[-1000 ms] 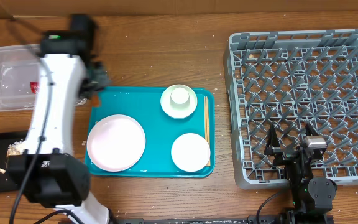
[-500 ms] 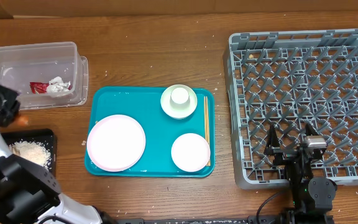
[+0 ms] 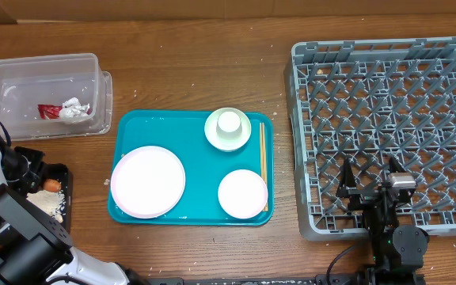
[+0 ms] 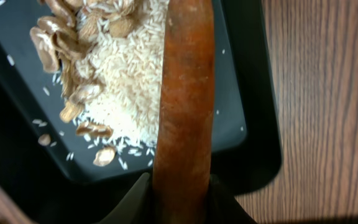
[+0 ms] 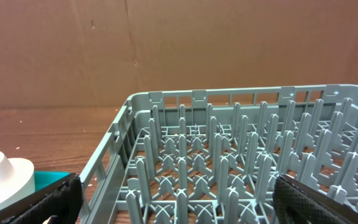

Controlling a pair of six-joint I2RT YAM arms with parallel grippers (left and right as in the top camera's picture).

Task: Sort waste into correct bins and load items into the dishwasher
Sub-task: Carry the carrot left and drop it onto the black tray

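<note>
My left gripper point(image 4: 179, 205) is shut on the orange carrot point(image 4: 185, 106) and holds it lengthwise over the black tray point(image 4: 253, 124), above the beige rice and scraps point(image 4: 129, 74). Overhead, that gripper point(image 3: 42, 184) sits at the table's front left edge. The clear tub point(image 3: 22, 67) holds the white napkin point(image 3: 74, 109) and the red wrapper point(image 3: 50, 111). My right gripper point(image 3: 368, 176) stands open over the front edge of the grey dish rack point(image 3: 386, 119), with nothing between its fingers.
The teal serving tray point(image 3: 196, 131) lies mid-table with a large plate point(image 3: 148, 181), a smaller plate point(image 3: 243, 193), a bowl point(image 3: 216, 136) with a cup point(image 3: 228, 121) in it, and chopsticks point(image 3: 263, 166) along its right side. A cardboard wall backs the table.
My left arm has swung from beside the clear tub forward and left, and now holds the carrot over the black tray. The right arm has not moved.
</note>
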